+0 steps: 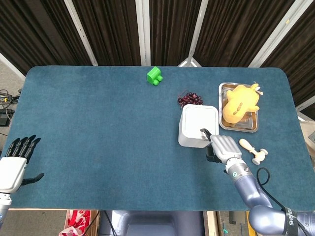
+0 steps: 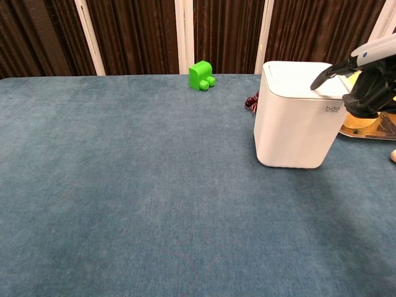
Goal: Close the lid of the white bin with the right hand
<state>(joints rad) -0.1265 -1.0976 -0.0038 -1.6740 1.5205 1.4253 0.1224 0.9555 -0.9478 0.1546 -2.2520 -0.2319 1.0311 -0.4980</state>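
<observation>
The white bin (image 1: 198, 126) (image 2: 296, 117) stands on the blue table right of centre, its flat lid (image 2: 299, 78) lying level and closed on top. My right hand (image 1: 222, 147) (image 2: 366, 77) hovers at the bin's near right corner; one dark fingertip reaches over the lid's near edge and seems to touch it, the other fingers are curled and hold nothing. My left hand (image 1: 15, 164) hovers at the table's near left edge, fingers spread and empty, seen only in the head view.
A metal tray (image 1: 252, 126) with a yellow plush toy (image 1: 239, 103) sits right of the bin. Dark red grapes (image 1: 190, 99) lie just behind the bin. A green toy block (image 1: 154, 75) (image 2: 201, 75) stands at the far edge. A small wooden piece (image 1: 252, 149) lies beside my right hand.
</observation>
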